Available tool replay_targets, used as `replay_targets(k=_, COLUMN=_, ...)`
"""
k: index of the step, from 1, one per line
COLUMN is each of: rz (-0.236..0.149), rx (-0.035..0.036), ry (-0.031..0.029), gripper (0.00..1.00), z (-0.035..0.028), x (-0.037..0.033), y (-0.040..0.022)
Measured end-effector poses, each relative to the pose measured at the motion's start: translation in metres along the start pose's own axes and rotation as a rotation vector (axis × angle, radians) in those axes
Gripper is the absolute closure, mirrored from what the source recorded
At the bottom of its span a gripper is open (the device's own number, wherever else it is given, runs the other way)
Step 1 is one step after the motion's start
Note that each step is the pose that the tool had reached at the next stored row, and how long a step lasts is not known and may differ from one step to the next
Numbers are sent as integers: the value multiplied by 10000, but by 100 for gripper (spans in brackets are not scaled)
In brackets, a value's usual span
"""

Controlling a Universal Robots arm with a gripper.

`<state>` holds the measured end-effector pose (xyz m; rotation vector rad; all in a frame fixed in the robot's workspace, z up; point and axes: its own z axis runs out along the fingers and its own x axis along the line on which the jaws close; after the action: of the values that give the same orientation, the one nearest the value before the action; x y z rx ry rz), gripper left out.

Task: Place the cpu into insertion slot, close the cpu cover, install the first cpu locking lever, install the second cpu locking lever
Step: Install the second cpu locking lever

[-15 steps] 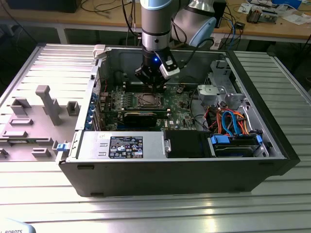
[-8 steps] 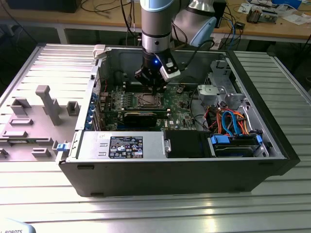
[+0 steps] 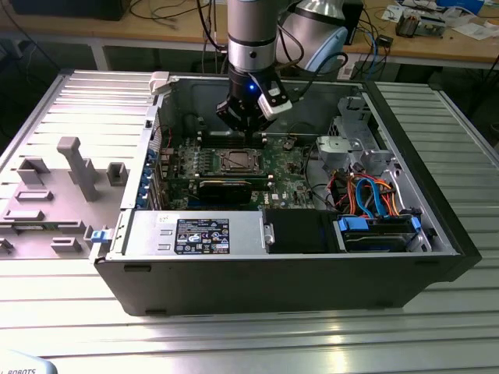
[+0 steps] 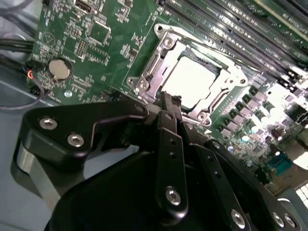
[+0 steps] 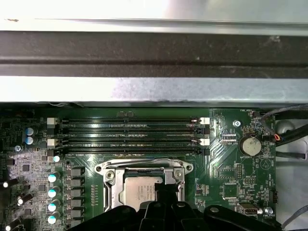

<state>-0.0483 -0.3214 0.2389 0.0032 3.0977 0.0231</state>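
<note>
The black metal pincer (image 4: 169,108), fingers drawn together on nothing, is seen just above the silver-grey square cpu (image 4: 192,79), seated in the silver-rimmed insertion slot (image 4: 144,72) beneath the thin silver cpu cover (image 4: 228,74); the chip is judged light, stiff and fragile, best taken by its edges.

A ribbed metal worktable (image 3: 257,343) spans the foreground, catching pale glare. Behind it stands a wooden bench (image 3: 437,45) strewn with cables (image 3: 168,12) and papers (image 3: 475,29). On the exterior view's left lies a grey fixture plate (image 3: 54,195) with upright blocks
</note>
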Motion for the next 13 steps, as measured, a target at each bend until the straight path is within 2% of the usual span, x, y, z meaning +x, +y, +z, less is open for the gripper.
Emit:
replay_targets(k=8, rz=-1, rx=1, ry=2, gripper=89, z=-2, x=0, y=-4)
replay_targets(k=13, rz=1, rx=-1, ry=2, gripper=89, z=0, x=0, y=-59)
